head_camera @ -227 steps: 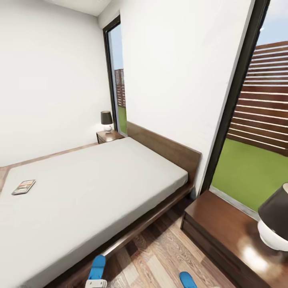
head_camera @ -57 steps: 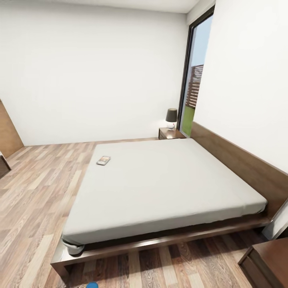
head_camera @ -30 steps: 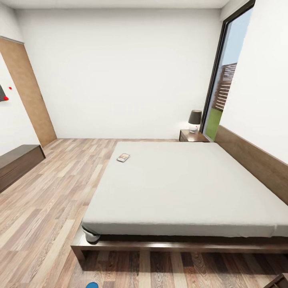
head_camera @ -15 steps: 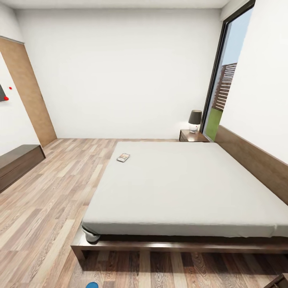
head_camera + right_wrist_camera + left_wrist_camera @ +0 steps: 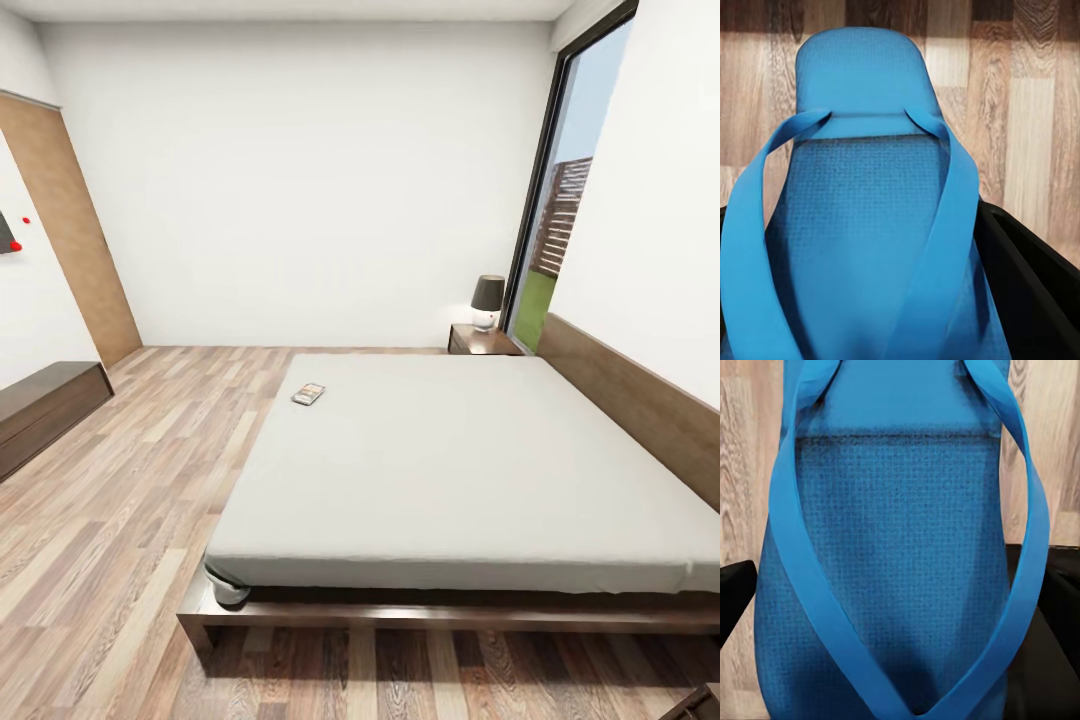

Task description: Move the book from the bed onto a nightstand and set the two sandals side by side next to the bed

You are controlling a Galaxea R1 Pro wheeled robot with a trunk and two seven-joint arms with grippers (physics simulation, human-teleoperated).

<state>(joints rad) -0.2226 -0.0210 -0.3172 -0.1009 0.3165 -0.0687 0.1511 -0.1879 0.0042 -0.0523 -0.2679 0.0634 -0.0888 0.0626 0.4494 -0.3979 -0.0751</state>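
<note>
The bed (image 5: 470,460), with a dark wood frame and a bare off-white mattress, takes up the middle of the head view. The book (image 5: 308,394) lies flat on the mattress near its far left corner. A nightstand (image 5: 483,341) stands at the far side of the bed by the headboard. In the left wrist view a blue sandal (image 5: 900,510) sits between the black fingers (image 5: 735,596), with my left gripper (image 5: 900,615) shut on it above the wood floor. The other blue sandal (image 5: 862,187) is held the same way in my right gripper (image 5: 870,285).
A lamp (image 5: 488,300) stands on the far nightstand beside the tall window (image 5: 555,220). A low dark cabinet (image 5: 40,410) and a wooden door panel (image 5: 70,230) line the left wall. Plank floor (image 5: 120,480) stretches left of the bed. A dark furniture corner (image 5: 706,704) shows bottom right.
The head camera has swung left from the near nightstand to the whole bed, then held still. The blue sandal tip at the bottom edge has dropped out of the head view.
</note>
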